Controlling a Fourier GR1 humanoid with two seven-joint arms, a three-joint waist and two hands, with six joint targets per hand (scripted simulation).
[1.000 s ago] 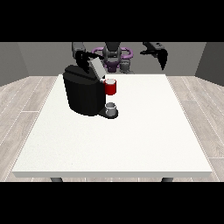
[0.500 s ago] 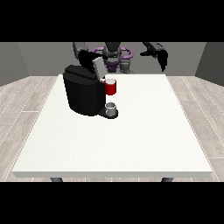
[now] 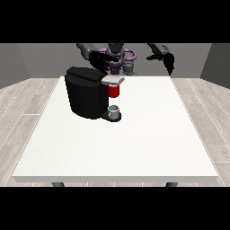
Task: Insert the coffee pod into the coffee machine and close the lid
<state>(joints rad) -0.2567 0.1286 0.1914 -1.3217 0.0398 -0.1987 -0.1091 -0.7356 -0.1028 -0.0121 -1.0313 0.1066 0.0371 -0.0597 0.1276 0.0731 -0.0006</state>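
The black coffee machine (image 3: 85, 96) stands on the white table (image 3: 134, 143), left of the middle, with its lid (image 3: 85, 74) lying flat on top. A red thing at the machine (image 3: 114, 90) sits under the grey front piece (image 3: 112, 80). A grey thing (image 3: 115, 110) rests on the machine's base. The hand at the view's left (image 3: 99, 60) hovers just behind and above the lid, fingers stretched towards it. The hand at the view's right (image 3: 167, 58) hangs in the air over the far right edge, fingers relaxed and holding nothing.
The robot's torso (image 3: 117, 56) stands behind the table's far edge. The table's front edge (image 3: 117, 179) runs near the camera, with wooden floor around it.
The machine's lid, tilted up a second ago, now lies flat. The hand at the view's left has moved to the right, towards it. The other hand has barely moved.
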